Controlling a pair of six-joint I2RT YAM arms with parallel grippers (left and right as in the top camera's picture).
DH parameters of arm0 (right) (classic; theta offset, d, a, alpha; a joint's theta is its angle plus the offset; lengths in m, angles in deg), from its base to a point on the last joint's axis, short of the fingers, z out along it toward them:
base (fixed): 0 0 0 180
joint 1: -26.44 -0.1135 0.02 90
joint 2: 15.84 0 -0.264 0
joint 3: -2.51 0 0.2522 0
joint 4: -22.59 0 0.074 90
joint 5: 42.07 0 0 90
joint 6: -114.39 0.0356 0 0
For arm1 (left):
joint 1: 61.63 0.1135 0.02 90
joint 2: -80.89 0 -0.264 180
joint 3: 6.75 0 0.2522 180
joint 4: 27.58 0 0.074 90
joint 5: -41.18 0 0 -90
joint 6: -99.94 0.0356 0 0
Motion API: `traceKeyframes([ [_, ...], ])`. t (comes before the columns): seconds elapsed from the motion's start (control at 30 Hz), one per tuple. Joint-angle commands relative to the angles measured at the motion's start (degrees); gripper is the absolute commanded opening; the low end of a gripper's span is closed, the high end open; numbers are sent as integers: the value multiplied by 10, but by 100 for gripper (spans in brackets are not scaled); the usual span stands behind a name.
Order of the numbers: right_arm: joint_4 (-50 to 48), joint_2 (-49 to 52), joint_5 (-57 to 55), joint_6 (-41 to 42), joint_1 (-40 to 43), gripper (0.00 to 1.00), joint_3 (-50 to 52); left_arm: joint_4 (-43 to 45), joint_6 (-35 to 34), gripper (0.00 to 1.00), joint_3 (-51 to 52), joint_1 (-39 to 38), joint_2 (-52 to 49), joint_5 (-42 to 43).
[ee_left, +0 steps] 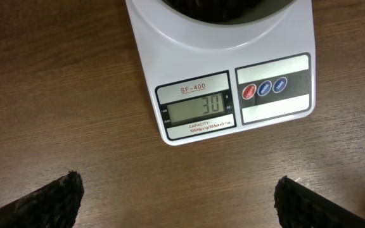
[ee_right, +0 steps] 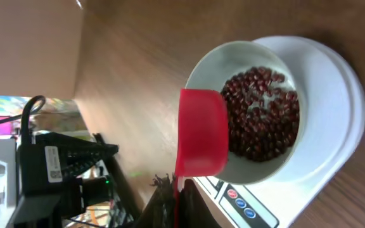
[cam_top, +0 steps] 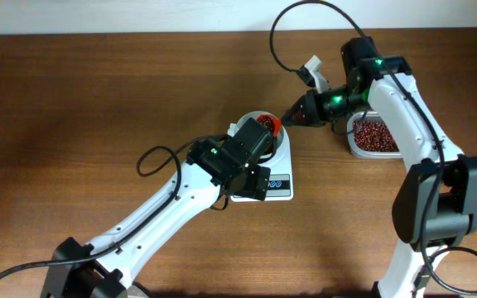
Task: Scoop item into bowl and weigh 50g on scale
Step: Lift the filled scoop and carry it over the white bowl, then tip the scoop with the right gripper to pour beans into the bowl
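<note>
The white scale (cam_top: 276,178) stands mid-table, and its display (ee_left: 196,109) reads 30. The white bowl (ee_right: 252,54) sits on it, holding red-brown beans (ee_right: 262,114). My right gripper (ee_right: 177,202) is shut on the handle of a red scoop (ee_right: 200,132), which hangs tipped over the bowl's rim; the scoop also shows in the overhead view (cam_top: 269,123). My left gripper (ee_left: 179,199) is open and empty, hovering just in front of the scale, and its arm hides part of the bowl in the overhead view.
A clear plastic tub (cam_top: 373,135) with more beans sits to the right of the scale, under my right arm. Bare wooden table lies all around.
</note>
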Motion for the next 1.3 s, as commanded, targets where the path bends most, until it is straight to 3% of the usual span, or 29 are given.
traceKeyframes([
  [0.0,4,-1,-41,0,-14,4,-38,1,-9,99,6,-2,3,-8],
  [0.3,-1,-1,-141,-8,-19,4,-65,1,-9,99,6,-2,3,-8],
  [1.27,-25,-30,-160,-149,-38,4,-70,1,-9,99,6,-2,3,-8],
])
